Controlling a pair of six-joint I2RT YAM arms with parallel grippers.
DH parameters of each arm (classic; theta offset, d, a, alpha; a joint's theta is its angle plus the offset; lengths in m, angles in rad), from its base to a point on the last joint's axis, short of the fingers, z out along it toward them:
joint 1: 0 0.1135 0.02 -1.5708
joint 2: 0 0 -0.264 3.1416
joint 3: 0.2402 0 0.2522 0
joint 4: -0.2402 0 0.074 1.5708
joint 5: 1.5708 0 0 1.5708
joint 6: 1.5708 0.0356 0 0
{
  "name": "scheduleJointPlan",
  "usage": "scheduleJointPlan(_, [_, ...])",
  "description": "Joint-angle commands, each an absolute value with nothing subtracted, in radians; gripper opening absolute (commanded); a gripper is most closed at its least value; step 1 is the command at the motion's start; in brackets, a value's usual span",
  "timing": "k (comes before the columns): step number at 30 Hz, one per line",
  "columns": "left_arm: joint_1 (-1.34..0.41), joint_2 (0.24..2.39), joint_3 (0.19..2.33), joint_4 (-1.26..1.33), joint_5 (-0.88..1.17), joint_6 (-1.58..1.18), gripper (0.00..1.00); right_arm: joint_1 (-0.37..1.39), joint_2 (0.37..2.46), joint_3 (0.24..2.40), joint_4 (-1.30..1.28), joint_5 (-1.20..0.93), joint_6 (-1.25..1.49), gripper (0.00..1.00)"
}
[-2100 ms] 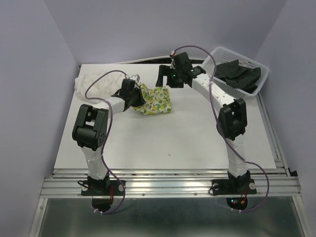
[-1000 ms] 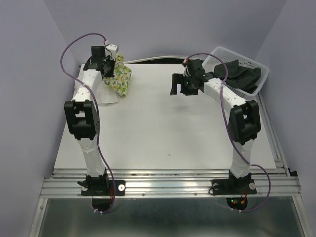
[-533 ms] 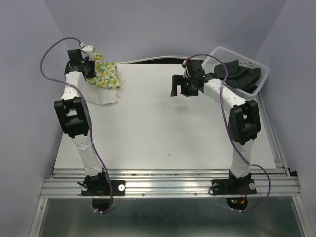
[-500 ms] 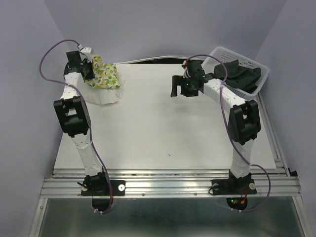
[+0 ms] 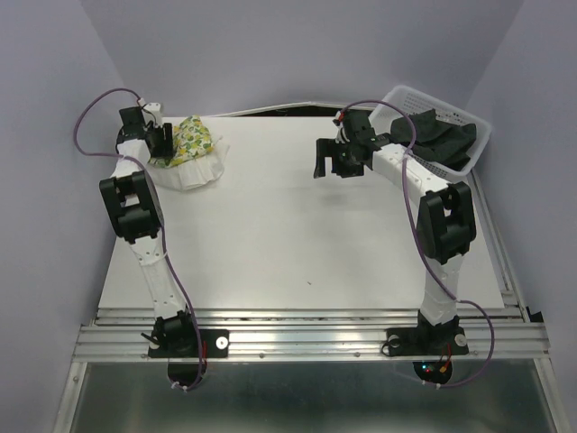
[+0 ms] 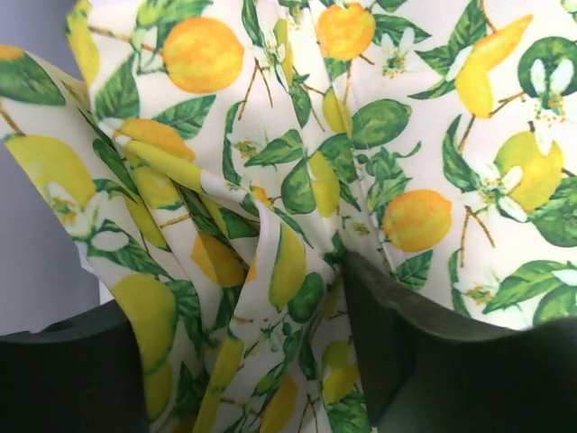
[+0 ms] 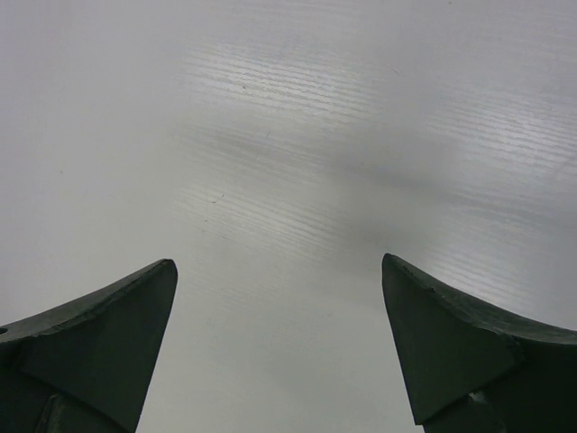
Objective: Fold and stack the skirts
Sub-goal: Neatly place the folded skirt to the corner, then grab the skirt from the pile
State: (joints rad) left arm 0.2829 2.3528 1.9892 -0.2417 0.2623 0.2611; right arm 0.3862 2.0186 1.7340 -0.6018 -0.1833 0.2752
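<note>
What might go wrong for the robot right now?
The lemon skirt is bunched between the parted fingers of the left gripper, so pulling away might drag it and spoil the fold. It lies rumpled on the white skirt near the table edge, so the pile could end up lopsided.

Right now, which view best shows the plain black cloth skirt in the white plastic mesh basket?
Top external: the black skirt lies heaped in the white mesh basket, far right. Left wrist shows only the lemon-print skirt; right wrist shows only table.
</note>
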Motion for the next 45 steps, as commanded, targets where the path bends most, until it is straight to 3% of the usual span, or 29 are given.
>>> scheduleJointPlan(1, [0.290, 2.211, 1.982, -0.239, 0.213, 0.291, 0.87, 0.382, 1.993, 1.743, -0.606, -0.172, 0.256, 1.00])
scheduleJointPlan(10, [0.290, 1.951, 1.905, -0.213, 0.118, 0.291, 0.91, 0.382, 1.939, 1.709, -0.600, -0.161, 0.241, 1.00])
scheduleJointPlan(11, [0.290, 1.925, 1.911, -0.216, 0.111, 0.291, 0.98, 0.382, 1.931, 1.704, -0.598, -0.161, 0.238, 1.00])
scheduleJointPlan(17, [0.290, 1.873, 1.927, -0.285, 0.162, 0.310, 0.99, 0.382, 1.905, 1.666, -0.583, -0.175, 0.166, 1.00])
scheduleJointPlan(21, [0.285, 1.749, 1.768, -0.233, 0.204, 0.267, 0.99, 0.357, 1.847, 1.651, -0.583, -0.206, 0.100, 1.00])
scheduleJointPlan(25, [0.264, 1.550, 1.603, -0.166, 0.242, 0.293, 0.99, 0.278, 1.723, 1.615, -0.586, -0.219, 0.029, 1.00])
scheduleJointPlan(29, [0.137, 1.426, 1.499, -0.300, 0.163, 0.443, 0.99, 0.183, 1.603, 1.533, -0.587, -0.232, -0.026, 1.00])
scheduleJointPlan(35, [0.026, 1.258, 1.375, -0.426, 0.144, 0.443, 0.99, 0.019, 1.490, 1.460, -0.588, -0.204, -0.029, 1.00])
scheduleJointPlan(45, [-0.032, 1.100, 1.307, -0.419, 0.296, 0.377, 0.99, -0.187, 1.692, 1.692, -0.571, -0.152, 0.080, 1.00])
